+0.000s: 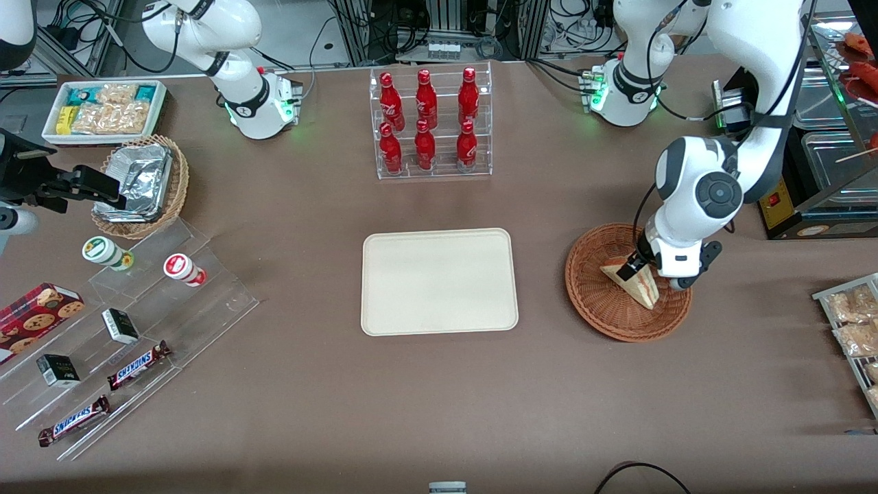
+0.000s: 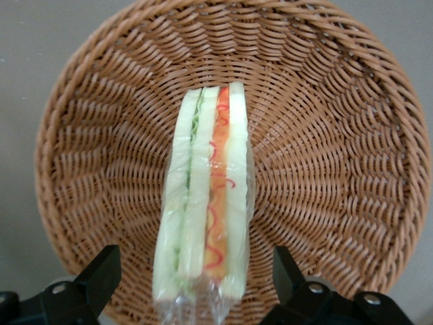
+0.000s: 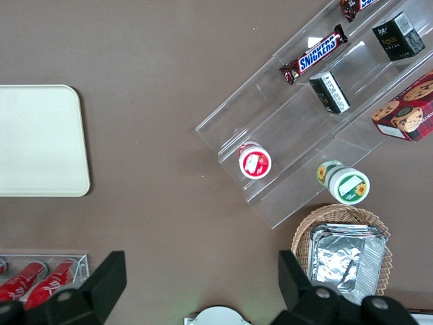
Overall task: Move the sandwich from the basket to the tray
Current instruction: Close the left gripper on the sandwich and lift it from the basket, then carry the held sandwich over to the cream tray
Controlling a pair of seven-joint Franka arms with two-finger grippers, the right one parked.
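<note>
Sandwich (image 2: 206, 203): wrapped in clear film, standing on edge in the reddish-brown basket (image 1: 597, 302), toward the working arm's end of the table. Layers seen edge-on from the wrist: pale bread, green, orange-red.

Gripper (image 1: 634, 269): held above the basket and the sandwich, fingers (image 2: 101, 274) spread wide, one on each side of the wedge, apart from it. Fingertips largely hidden in the front view by the arm's own wrist.

Tray (image 1: 439, 281): cream, flat, at the basket's 9 o'clock in the front view, well apart.

Legible print: "SNICKERS" on two bars (image 1: 137, 364) on the clear stepped stand (image 1: 206, 302). Red bottles (image 1: 425, 120) in an acrylic rack at the tray's 12 o'clock, script too small to read. Small dark boxes (image 1: 120, 325): lettering unreadable. Cookie box (image 1: 34, 314) cut off at the frame edge.
</note>
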